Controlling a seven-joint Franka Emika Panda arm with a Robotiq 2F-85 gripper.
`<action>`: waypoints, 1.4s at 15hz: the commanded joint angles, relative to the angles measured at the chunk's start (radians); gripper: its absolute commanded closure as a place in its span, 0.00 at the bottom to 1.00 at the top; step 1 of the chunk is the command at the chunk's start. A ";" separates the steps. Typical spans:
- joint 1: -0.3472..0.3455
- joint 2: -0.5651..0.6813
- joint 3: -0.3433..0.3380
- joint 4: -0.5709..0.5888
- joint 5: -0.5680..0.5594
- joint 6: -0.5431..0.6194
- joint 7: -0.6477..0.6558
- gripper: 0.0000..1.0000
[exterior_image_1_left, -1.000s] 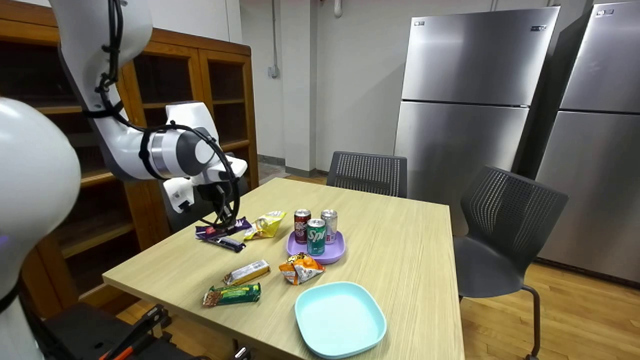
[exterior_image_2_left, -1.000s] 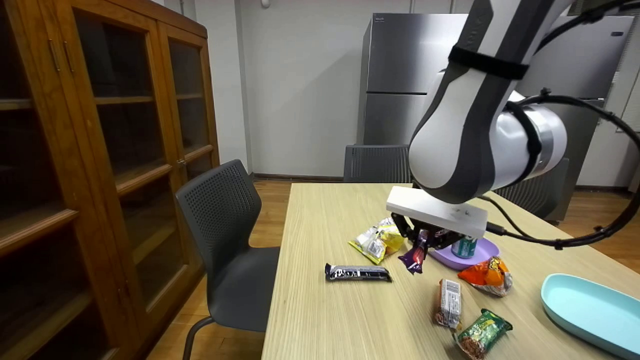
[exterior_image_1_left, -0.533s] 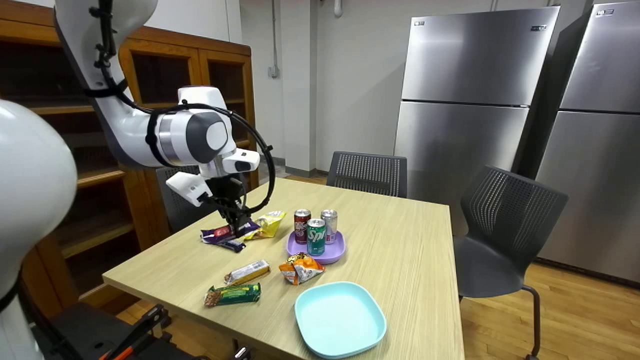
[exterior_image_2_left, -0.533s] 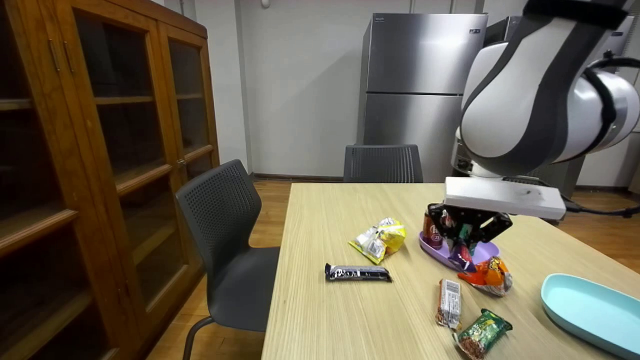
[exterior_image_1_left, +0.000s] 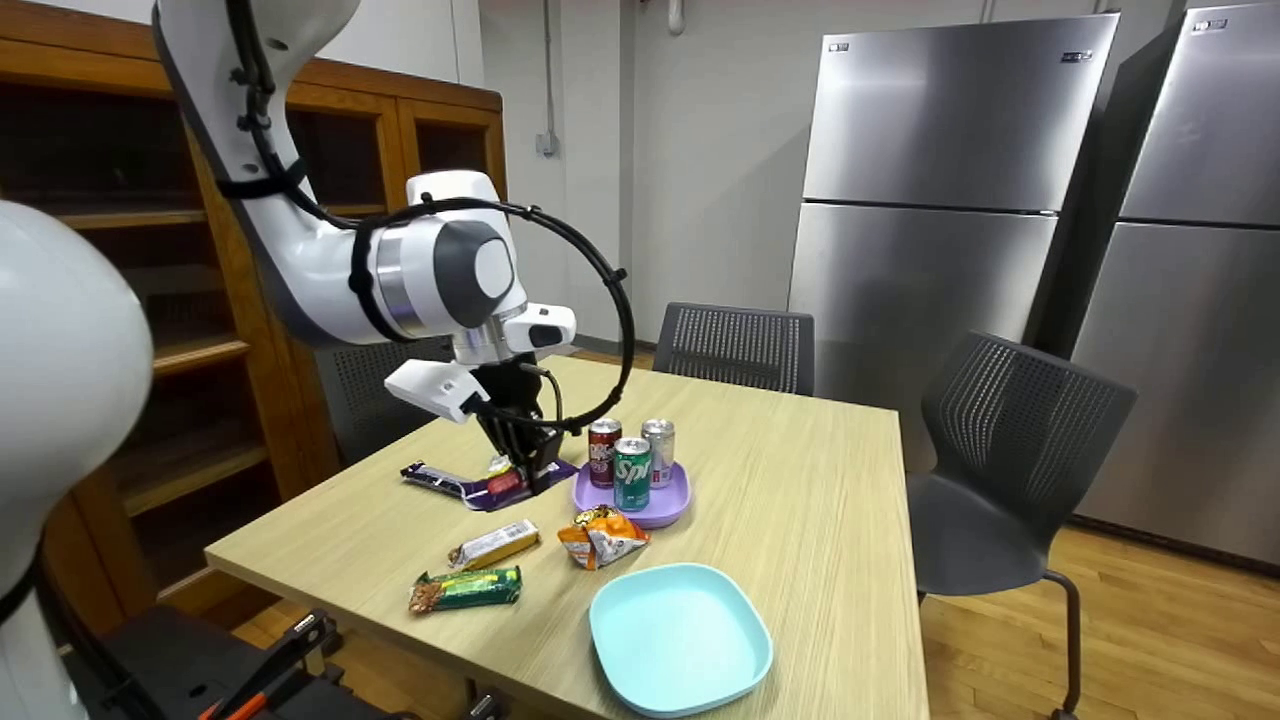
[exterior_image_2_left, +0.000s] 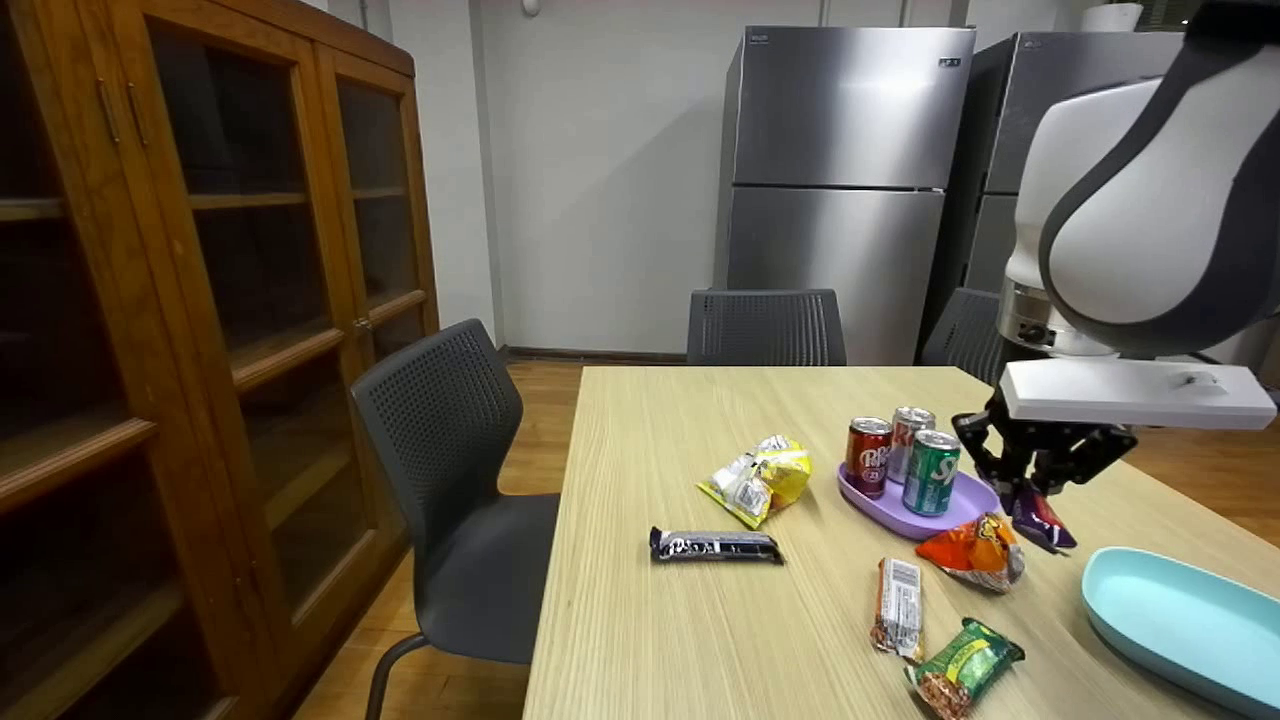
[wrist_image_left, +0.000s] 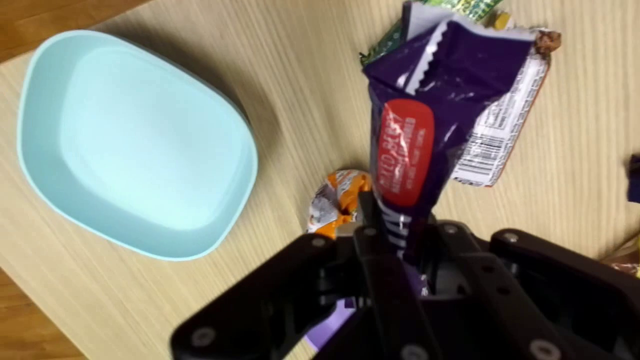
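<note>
The gripper (wrist_image_left: 401, 215) has its jaws clamped on a purple wrapped bar (wrist_image_left: 425, 115), pinching it in the lower middle of the wrist view. From between the jaws the bar runs upward, a little right of centre, with a red label facing the camera and its flared, crimped end near the top of the frame. In an exterior view the purple wrapped bar (exterior_image_1_left: 495, 490) sticks out on both sides of the jaws, left and right.

Just left of the jaws in the wrist view sits an orange bag (wrist_image_left: 340, 205), partly hidden by them. The bar's upper end overlaps a barcoded bar (wrist_image_left: 492, 135) and a green packet (wrist_image_left: 475, 9) at upper right. A light-blue tray (wrist_image_left: 140, 145) fills the left of that view.

Farther out, a purple plate (exterior_image_1_left: 680, 492) at the centre of an exterior view bears three upright cans: a red can (exterior_image_2_left: 868, 458), a silver can (exterior_image_2_left: 908, 440) and a green can (exterior_image_2_left: 931, 475). Near the middle of an exterior view lies a yellow bag (exterior_image_2_left: 762, 480), with a dark bar (exterior_image_2_left: 716, 546) to its lower left. All rest on the table (exterior_image_2_left: 640, 450). A wooden cabinet (exterior_image_2_left: 330, 200) stands at left in both exterior views.
</note>
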 joint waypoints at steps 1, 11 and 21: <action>-0.033 -0.008 -0.053 -0.014 -0.037 0.015 -0.032 0.96; -0.162 0.123 -0.067 0.013 0.063 0.138 -0.033 0.96; -0.307 0.358 0.045 0.116 0.346 0.211 -0.091 0.96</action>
